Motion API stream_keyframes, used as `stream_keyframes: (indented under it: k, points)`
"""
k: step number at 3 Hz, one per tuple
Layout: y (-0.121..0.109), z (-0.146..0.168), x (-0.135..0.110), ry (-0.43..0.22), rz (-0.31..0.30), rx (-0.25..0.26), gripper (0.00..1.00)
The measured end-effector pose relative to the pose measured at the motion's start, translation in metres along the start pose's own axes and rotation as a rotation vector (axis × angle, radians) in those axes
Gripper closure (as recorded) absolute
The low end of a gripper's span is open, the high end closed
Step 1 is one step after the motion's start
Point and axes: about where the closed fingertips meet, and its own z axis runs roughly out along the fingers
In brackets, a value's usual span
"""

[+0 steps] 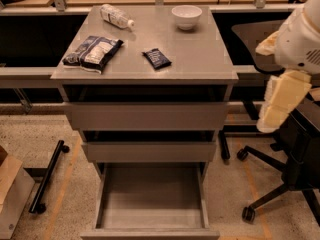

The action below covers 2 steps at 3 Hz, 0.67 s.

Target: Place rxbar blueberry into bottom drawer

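The rxbar blueberry point(156, 58), a small flat dark navy wrapper, lies on the grey cabinet top point(200, 64), near its middle. The bottom drawer point(150, 199) is pulled out below the two upper drawers; its grey floor is bare. My gripper point(281, 103) hangs at the end of the white arm at the right edge, to the right of the cabinet at the height of the top drawer, well away from the bar and holding nothing that I can see.
On the cabinet top also lie a dark-and-white crinkled bag point(93, 51), a plastic bottle point(116, 15) on its side and a white bowl point(186, 16). A black office chair point(280, 149) stands at right under the arm. A cardboard box point(10, 184) and a black wheeled bar point(47, 176) sit at left.
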Motion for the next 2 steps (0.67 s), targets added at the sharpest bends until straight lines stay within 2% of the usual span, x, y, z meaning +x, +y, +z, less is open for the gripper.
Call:
stream_keyframes:
  k: [1, 2]
  points:
    - [-0.016, 0.031, -0.027, -0.077, 0.0, -0.033, 0.0]
    - [-0.035, 0.057, -0.064, -0.184, 0.022, -0.062, 0.0]
